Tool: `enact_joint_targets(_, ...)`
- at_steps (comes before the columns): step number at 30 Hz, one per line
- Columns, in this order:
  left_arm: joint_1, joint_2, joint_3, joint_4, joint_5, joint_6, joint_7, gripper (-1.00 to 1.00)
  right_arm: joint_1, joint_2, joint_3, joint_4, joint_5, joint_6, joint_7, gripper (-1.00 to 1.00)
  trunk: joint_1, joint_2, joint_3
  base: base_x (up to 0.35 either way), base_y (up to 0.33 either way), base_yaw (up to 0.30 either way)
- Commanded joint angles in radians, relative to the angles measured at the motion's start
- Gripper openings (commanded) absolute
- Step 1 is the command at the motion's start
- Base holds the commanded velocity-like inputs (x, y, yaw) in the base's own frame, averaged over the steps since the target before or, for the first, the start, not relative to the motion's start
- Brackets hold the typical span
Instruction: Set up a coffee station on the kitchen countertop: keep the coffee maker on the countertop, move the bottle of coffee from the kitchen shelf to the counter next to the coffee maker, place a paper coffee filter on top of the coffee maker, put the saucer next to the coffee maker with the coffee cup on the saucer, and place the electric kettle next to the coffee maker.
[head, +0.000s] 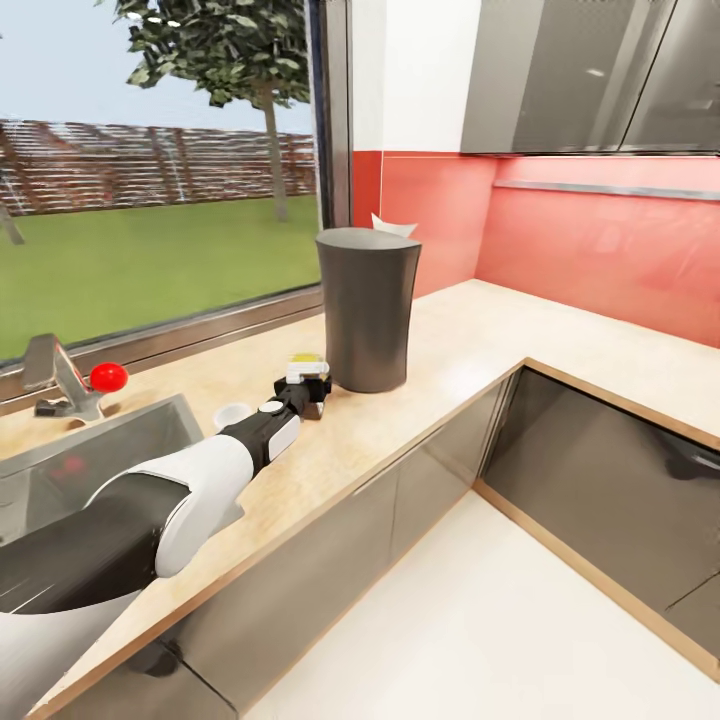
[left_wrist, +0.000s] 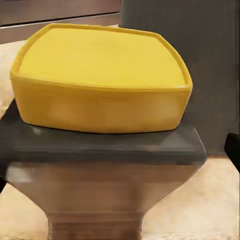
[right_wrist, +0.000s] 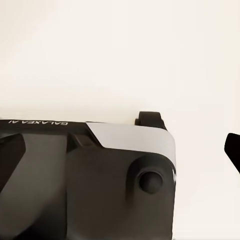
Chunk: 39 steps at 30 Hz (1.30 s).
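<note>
Beige bench (head: 470, 330) — left end effector (head: 305, 385) open around bottle of coffee (left_wrist: 102, 85) beside coffee maker (head: 366, 310); careless withdrawal risking tipping it.

You see a steel sink (head: 110, 440) beside a red-knobbed faucet (head: 75, 380), below the window (head: 150, 170) with its tree (head: 240, 60).

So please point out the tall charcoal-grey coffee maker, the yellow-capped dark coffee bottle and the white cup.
coffee maker (head: 367, 310), head view, middle of its grey body.
coffee bottle (left_wrist: 102, 80), left wrist view, yellow cap.
cup (head: 232, 415), head view, rim.
</note>
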Motion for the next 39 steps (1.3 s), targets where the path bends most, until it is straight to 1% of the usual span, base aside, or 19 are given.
enact_joint_targets(1, -0.001, 0.000, -0.009, 0.001, 0.008, -0.004, 0.003, 1.00, 0.000, 0.000, 0.008, -0.002, -0.006, 0.005, -0.007, 1.00, 0.000, -0.001, -0.001, -0.248, 0.000, 0.000)
enact_joint_targets(5, -0.001, 0.000, -0.008, 0.001, 0.013, -0.004, 0.003, 1.00, 0.000, 0.000, 0.008, -0.002, -0.006, 0.005, -0.007, 1.00, 0.000, -0.001, -0.001, -0.130, 0.000, 0.000)
enact_joint_targets(13, 0.006, 0.000, -0.006, 0.005, 0.013, -0.005, 0.000, 1.00, 0.000, 0.000, 0.008, -0.002, -0.006, 0.005, -0.008, 1.00, 0.000, -0.001, -0.001, -0.020, 0.000, 0.000)
enact_joint_targets(19, 0.018, 0.000, -0.007, 0.004, 0.013, -0.005, -0.001, 1.00, 0.000, 0.000, 0.008, -0.002, -0.006, 0.004, -0.008, 1.00, 0.000, -0.001, -0.001, -0.198, 0.000, 0.000)
enact_joint_targets(22, 0.019, 0.000, -0.007, 0.003, 0.012, -0.005, -0.008, 1.00, 0.000, -0.001, 0.011, -0.002, -0.005, 0.000, -0.007, 1.00, 0.000, -0.001, -0.001, -0.059, 0.000, 0.000)
enact_joint_targets(24, 0.019, 0.000, -0.007, 0.003, 0.009, -0.005, -0.074, 1.00, 0.000, -0.010, 0.011, -0.002, -0.004, -0.001, -0.007, 1.00, 0.000, -0.001, -0.001, -0.013, 0.000, 0.000)
enact_joint_targets(25, 0.019, 0.000, -0.007, 0.003, 0.008, -0.005, -0.093, 1.00, 0.000, -0.011, 0.011, -0.002, -0.004, -0.002, -0.007, 1.00, 0.000, -0.001, -0.001, -0.008, 0.000, 0.000)
enact_joint_targets(27, 0.019, 0.000, -0.008, 0.002, 0.005, -0.004, -0.166, 1.00, 0.000, -0.014, 0.011, -0.002, -0.004, -0.002, -0.007, 1.00, 0.000, -0.001, -0.001, -0.004, 0.000, 0.000)
enact_joint_targets(29, 0.019, 0.000, -0.009, 0.002, 0.003, -0.004, -0.221, 1.00, 0.000, -0.015, 0.012, -0.002, -0.004, -0.001, -0.007, 1.00, 0.000, -0.001, -0.001, -0.001, 0.000, 0.000)
enact_joint_targets(30, 0.019, 0.000, -0.010, 0.002, 0.001, -0.002, -0.289, 1.00, 0.000, -0.016, 0.012, -0.002, -0.004, -0.002, -0.007, 1.00, 0.000, -0.001, -0.001, 0.000, 0.000, 0.000)
enact_joint_targets(32, 0.019, 0.000, -0.011, 0.002, -0.004, -0.001, -0.330, 1.00, 0.000, -0.016, 0.012, -0.002, -0.004, -0.002, -0.007, 1.00, 0.000, -0.001, -0.001, 0.000, 0.000, 0.000)
enact_joint_targets(35, 0.019, 0.000, -0.011, 0.002, -0.019, 0.000, -0.364, 1.00, 0.000, -0.016, 0.012, -0.002, -0.005, -0.002, -0.007, 1.00, 0.000, -0.001, -0.001, 0.000, 0.000, 0.000)
enact_joint_targets(37, 0.019, 0.000, -0.014, 0.002, -0.022, 0.002, -0.382, 1.00, 0.000, -0.016, 0.011, -0.002, -0.005, -0.001, -0.007, 1.00, 0.000, -0.001, -0.001, 0.000, 0.000, 0.000)
enact_joint_targets(38, 0.019, 0.000, -0.018, 0.002, -0.023, 0.005, -0.394, 1.00, 0.000, -0.016, 0.011, -0.002, -0.005, -0.001, -0.007, 1.00, 0.000, -0.001, -0.001, 0.000, 0.000, 0.000)
enact_joint_targets(39, 0.019, 0.000, -0.032, 0.002, -0.024, 0.018, -0.429, 1.00, 0.000, -0.016, 0.010, -0.002, -0.005, -0.001, -0.007, 1.00, 0.000, -0.001, -0.001, 0.000, 0.000, 0.000)
